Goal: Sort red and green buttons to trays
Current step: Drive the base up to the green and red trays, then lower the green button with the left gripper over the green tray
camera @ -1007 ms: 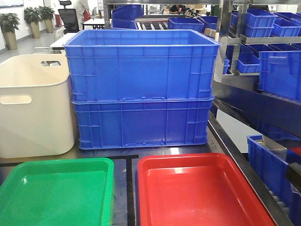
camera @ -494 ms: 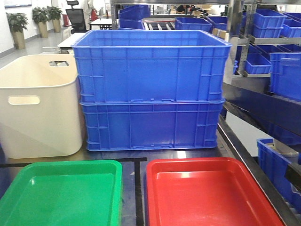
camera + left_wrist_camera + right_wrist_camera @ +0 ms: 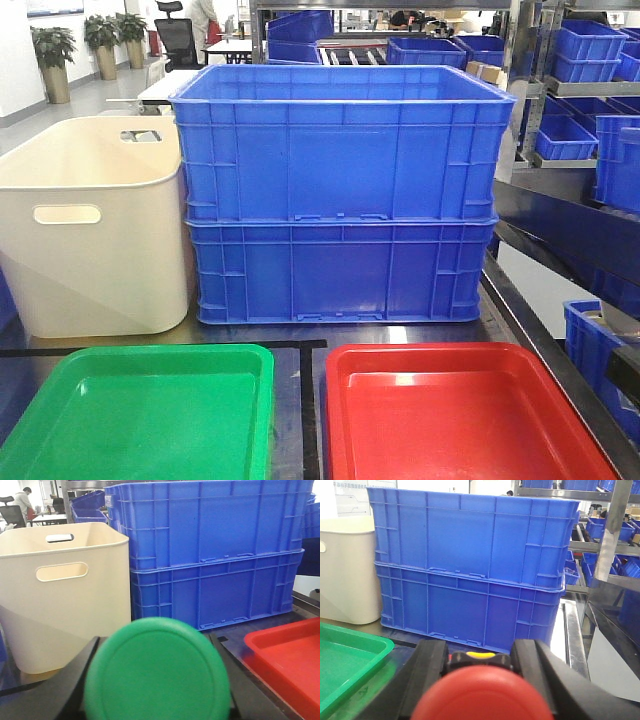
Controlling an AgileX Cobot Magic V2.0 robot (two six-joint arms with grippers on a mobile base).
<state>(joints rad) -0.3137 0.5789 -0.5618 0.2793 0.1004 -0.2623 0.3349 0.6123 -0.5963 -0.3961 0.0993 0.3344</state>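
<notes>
Green fills the left wrist view: the green button (image 3: 155, 677), its round mushroom cap facing the lens, sits squarely in the left gripper (image 3: 155, 639). One dark finger (image 3: 60, 690) is on each side of the cap, clamped on it. The cap hides the switch body behind it, and its face is plain.

Over to the right wrist view, the right gripper (image 3: 480, 652) is clenched on the red button (image 3: 480, 697). Its domed red cap is blurred by closeness, with a black collar and a sliver of yellow showing just behind it. Both buttons are up in the grippers, off the table (image 3: 297, 400).

Down on the dark tabletop, the green tray (image 3: 150, 410) and the red tray (image 3: 460, 410) lie side by side, near each other but not touching, with black tape lines running between and behind them. The green one is on the left of the front view, the red one on the right.

Behind the trays stand two blue crates (image 3: 340, 190), one stacked on the other. A cream tub (image 3: 95, 240) with slot handles is just beside them on the left.

Farther out, metal shelving (image 3: 560, 90) on the right carries smaller blue bins (image 3: 590, 45). Far back on the left are potted plants (image 3: 52, 50) and an office chair (image 3: 178, 35). A wall poster (image 3: 351, 491) carries print, too small to read.
</notes>
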